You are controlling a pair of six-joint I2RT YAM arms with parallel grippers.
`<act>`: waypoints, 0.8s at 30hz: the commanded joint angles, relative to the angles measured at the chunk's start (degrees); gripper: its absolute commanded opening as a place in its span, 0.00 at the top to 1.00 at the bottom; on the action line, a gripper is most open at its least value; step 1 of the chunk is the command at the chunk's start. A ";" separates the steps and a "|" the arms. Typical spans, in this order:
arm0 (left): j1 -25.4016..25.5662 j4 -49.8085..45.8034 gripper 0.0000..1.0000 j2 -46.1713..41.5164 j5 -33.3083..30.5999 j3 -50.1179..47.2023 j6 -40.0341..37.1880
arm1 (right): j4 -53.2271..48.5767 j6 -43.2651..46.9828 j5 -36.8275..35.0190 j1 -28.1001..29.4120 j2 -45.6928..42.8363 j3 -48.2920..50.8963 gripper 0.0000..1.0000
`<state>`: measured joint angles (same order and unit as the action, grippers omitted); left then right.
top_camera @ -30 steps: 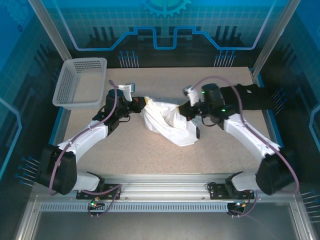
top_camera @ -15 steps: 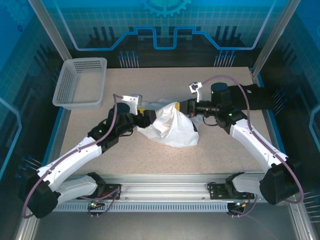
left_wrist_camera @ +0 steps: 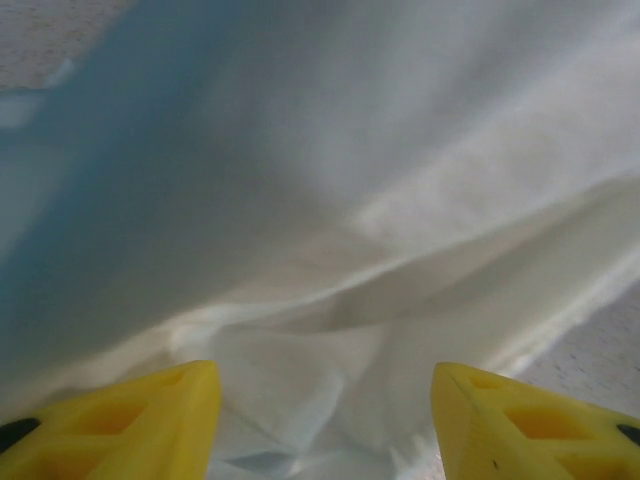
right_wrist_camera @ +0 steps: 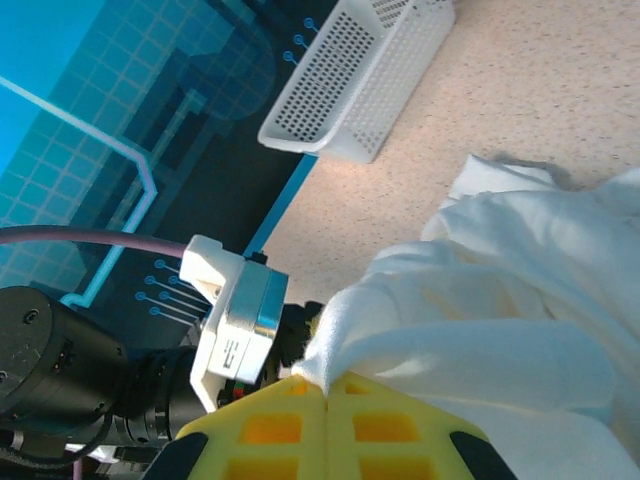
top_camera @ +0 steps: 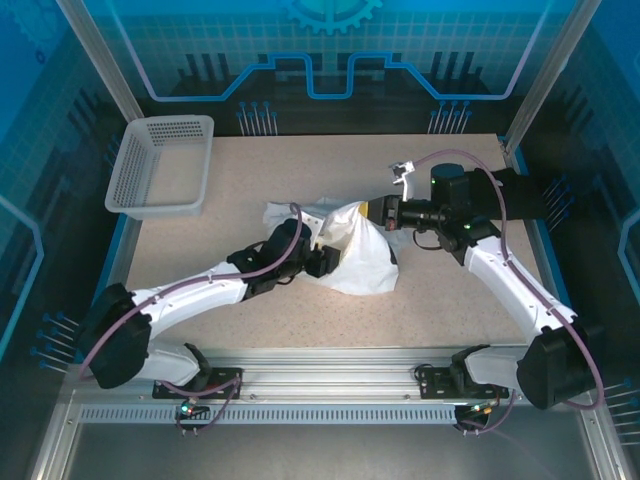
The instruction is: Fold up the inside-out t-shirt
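— Far left of the table [top_camera: 300, 170]?
— White basket [top_camera: 160, 165], off in the far corner, well apart from everything else.
— Next over?
— Left gripper [top_camera: 325, 262], low against the near-left edge of the t-shirt [top_camera: 362, 262]. Yellow fingers [left_wrist_camera: 130, 420] spread apart, clamped on nothing. White cloth just ahead and down between the tips.
— And the t-shirt?
— Bunched mid-table, between both grippers, upper part drawn up toward the right.
— Right side?
— Right gripper [top_camera: 378, 212], pressed together on a fold at the t-shirt's upper right. Black cloth [top_camera: 520, 190] beyond, by the right edge.
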<state>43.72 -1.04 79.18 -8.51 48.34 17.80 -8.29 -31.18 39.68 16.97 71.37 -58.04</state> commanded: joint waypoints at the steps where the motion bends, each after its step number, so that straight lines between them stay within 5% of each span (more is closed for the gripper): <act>1: -0.66 0.83 0.40 0.94 -4.05 1.92 -1.00 | -6.30 5.22 1.63 -1.53 -2.03 -3.53 1.00; 6: -0.73 3.60 0.37 -4.00 -0.44 0.00 -6.61 | -20.77 18.65 -2.09 -1.67 -1.52 -8.61 1.00; 13: -3.20 2.83 0.31 -6.73 3.90 1.68 -14.36 | -27.13 26.90 -2.05 -1.74 -1.83 -9.27 1.00; 17: -3.96 -0.08 0.31 -0.52 11.52 5.67 -17.12 | -27.58 26.56 -2.28 -1.71 -3.46 -6.07 1.00; 20: -3.57 -3.73 0.45 2.98 20.59 6.94 -16.18 | -28.49 22.69 -2.96 -1.46 -5.69 -0.53 1.00; 24: -2.99 -1.95 0.46 -2.64 27.39 -0.35 -13.20 | -28.38 14.07 -5.90 1.94 -10.55 13.14 1.00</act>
<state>40.29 -1.41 80.95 9.93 51.62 3.09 -33.10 -11.16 36.16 16.71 63.24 -52.23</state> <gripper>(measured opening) 0.535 0.057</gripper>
